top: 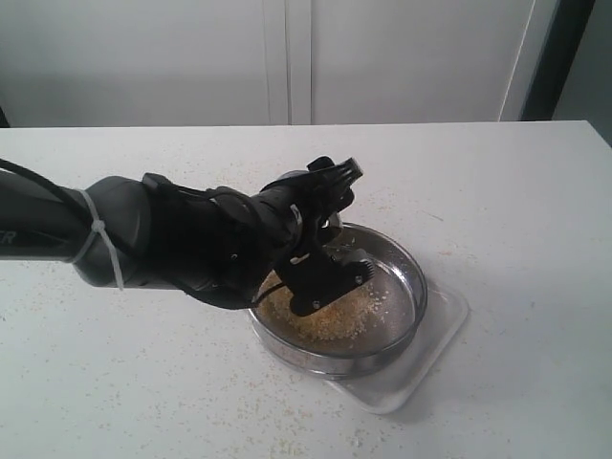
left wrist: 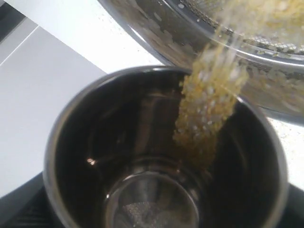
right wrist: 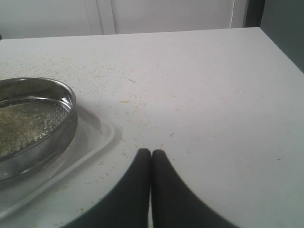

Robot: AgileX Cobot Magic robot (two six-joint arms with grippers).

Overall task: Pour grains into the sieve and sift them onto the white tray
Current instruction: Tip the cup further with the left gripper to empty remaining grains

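Note:
My left gripper (top: 326,228) is shut on a small steel cup (left wrist: 95,142), tipped over the far-left rim of the sieve (top: 406,260). In the left wrist view a stream of yellow and whitish grains (left wrist: 209,109) runs from the cup's mouth into the sieve (left wrist: 266,57). A pile of grains (top: 335,323) lies on the mesh. The sieve stands on the white tray (top: 438,337). My right gripper (right wrist: 151,154) is shut and holds nothing, low over the table beside the tray (right wrist: 90,142) and sieve (right wrist: 59,121); it is not in the exterior view.
Loose grains are scattered over the white table (top: 497,182), mostly around the tray and toward the front edge. A white cabinet wall (top: 287,57) stands behind the table's far edge. My left arm (top: 143,239) reaches in from the left.

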